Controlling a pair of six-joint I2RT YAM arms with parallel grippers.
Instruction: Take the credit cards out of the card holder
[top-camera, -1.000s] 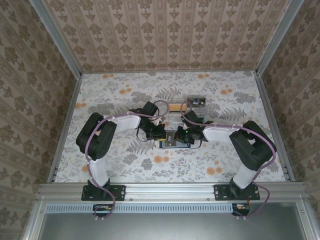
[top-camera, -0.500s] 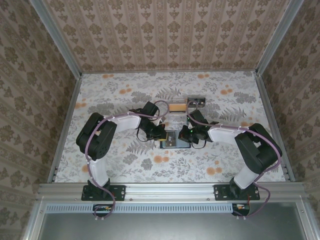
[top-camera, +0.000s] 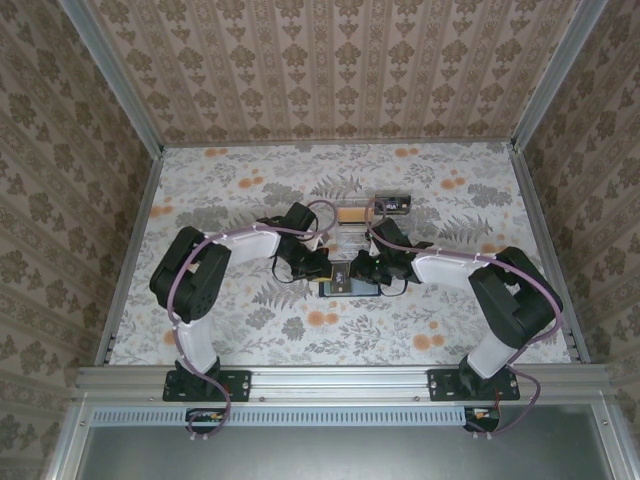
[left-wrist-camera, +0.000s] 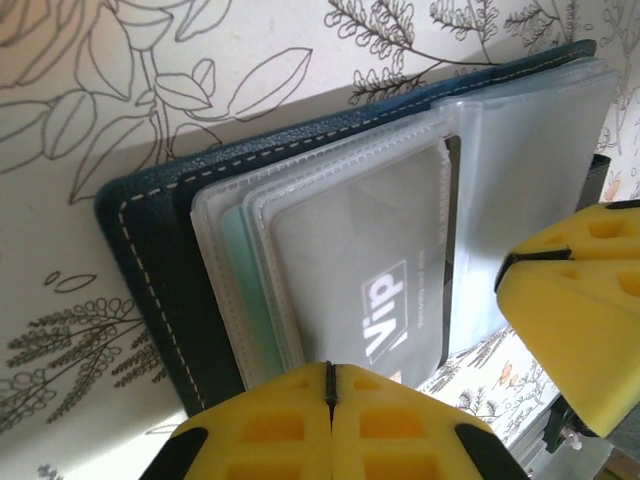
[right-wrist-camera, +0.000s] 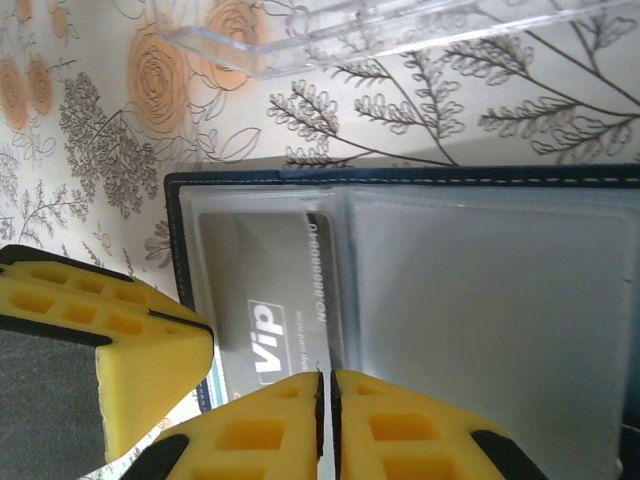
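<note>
The card holder (top-camera: 345, 287) lies open on the floral table between both grippers, a dark blue stitched cover (left-wrist-camera: 150, 260) with clear sleeves. A grey card marked "Vip" (left-wrist-camera: 390, 260) sits inside a sleeve, and a teal card's edge (left-wrist-camera: 240, 270) shows behind it. My left gripper (left-wrist-camera: 330, 370) is shut, its tips over the sleeves' near edge. In the right wrist view the holder (right-wrist-camera: 400, 176) and the Vip card (right-wrist-camera: 265, 290) lie below my right gripper (right-wrist-camera: 325, 378), whose jaws stand a hairline apart with nothing visible between them. The two grippers (top-camera: 325, 268) (top-camera: 362, 272) are a few centimetres apart.
A clear plastic tray (right-wrist-camera: 400, 30) lies just beyond the holder, with something orange in it (top-camera: 352, 215). A small dark object (top-camera: 392, 204) sits to the right of that. Patterned walls enclose the table on three sides.
The right arm swung out a little to the right and has come back left over the holder. The left arm and the holder have stayed put.
</note>
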